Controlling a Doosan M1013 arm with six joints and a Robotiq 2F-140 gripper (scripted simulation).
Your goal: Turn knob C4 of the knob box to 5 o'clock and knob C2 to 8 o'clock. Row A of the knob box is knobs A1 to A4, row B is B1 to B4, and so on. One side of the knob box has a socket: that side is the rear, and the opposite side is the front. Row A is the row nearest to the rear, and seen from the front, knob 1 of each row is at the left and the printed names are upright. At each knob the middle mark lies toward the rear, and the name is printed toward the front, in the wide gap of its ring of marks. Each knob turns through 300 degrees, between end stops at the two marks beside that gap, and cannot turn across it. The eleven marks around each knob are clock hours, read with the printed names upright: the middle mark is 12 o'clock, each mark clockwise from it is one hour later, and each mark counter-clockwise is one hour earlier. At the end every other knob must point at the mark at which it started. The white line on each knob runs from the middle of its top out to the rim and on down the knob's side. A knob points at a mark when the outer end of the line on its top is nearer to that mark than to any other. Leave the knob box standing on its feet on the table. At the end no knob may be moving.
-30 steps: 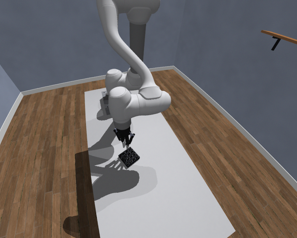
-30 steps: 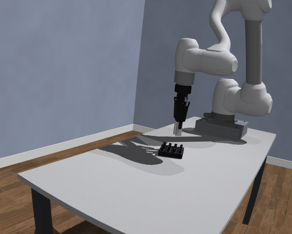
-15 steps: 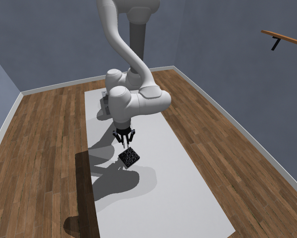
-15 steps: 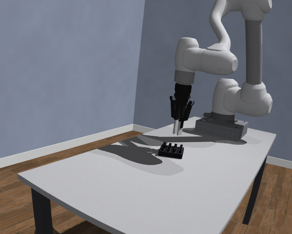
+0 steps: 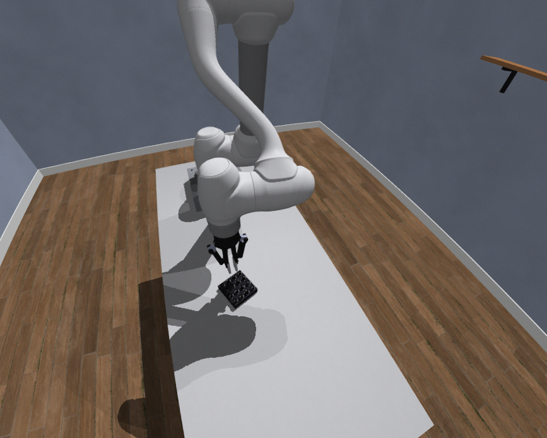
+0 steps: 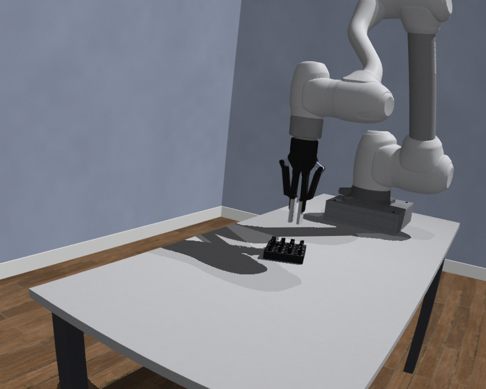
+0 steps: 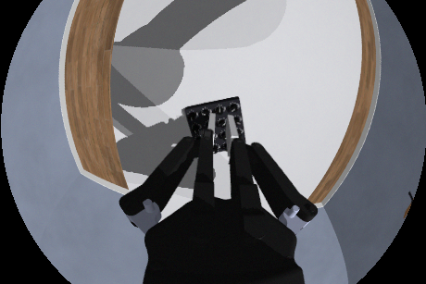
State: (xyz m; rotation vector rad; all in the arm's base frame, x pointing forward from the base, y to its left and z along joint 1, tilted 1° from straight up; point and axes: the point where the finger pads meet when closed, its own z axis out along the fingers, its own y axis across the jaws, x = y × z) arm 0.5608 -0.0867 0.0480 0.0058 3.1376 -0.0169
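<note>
While the top view looks down, the gripper [image 5: 228, 266] hangs just above centre frame, fingers nearly together with nothing between them, and the black knob box [image 5: 237, 288] sits just below and right of it on the white table [image 5: 339, 329]. From the exterior view, the gripper [image 6: 294, 217] hovers mid-frame, clear above the knob box [image 6: 285, 251], with the arm's grey base [image 6: 398, 221] off to the right. Through the wrist view, the fingers frame the knob box [image 7: 216, 120] at centre, knob marks too small to read.
</note>
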